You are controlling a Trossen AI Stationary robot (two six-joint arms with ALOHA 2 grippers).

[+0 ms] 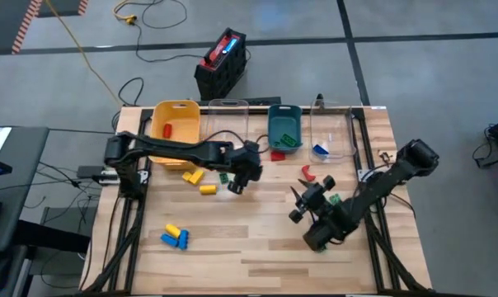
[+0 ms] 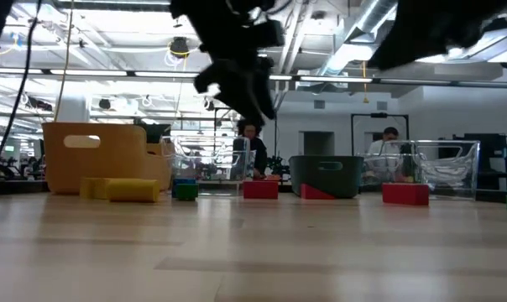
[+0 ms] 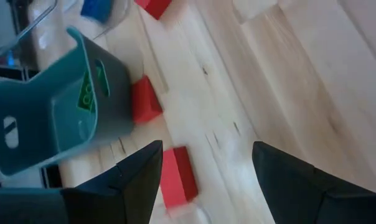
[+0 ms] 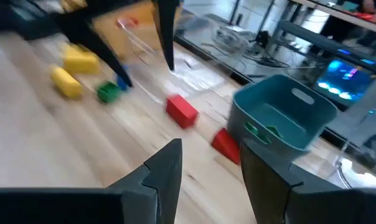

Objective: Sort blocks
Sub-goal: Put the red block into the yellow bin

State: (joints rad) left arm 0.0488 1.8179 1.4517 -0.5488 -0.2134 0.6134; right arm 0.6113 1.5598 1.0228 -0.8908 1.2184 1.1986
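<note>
Small blocks lie scattered on the wooden table (image 1: 257, 247): yellow ones (image 1: 198, 181), a green one (image 1: 224, 176), blue and yellow ones (image 1: 175, 237), a curved red one (image 1: 307, 172), and red ones (image 3: 178, 177) (image 3: 144, 99) by the teal bin (image 1: 284, 128). My left gripper (image 1: 245, 173) hovers open above the table near the teal bin (image 3: 51, 118); in its wrist view one red block lies just inside a finger, between the fingers (image 3: 206, 168) but well below them. My right gripper (image 1: 301, 204) stands open over the table's right half, facing the red blocks (image 4: 182, 111) and holding nothing (image 4: 210, 165).
Along the far edge stand a yellow bin (image 1: 175, 124) with a red block inside, a clear bin (image 1: 228, 115), the teal bin with a green block, and a clear bin (image 1: 331, 136) with a blue block. A green block (image 1: 334, 198) lies by the right arm. The near half has free room.
</note>
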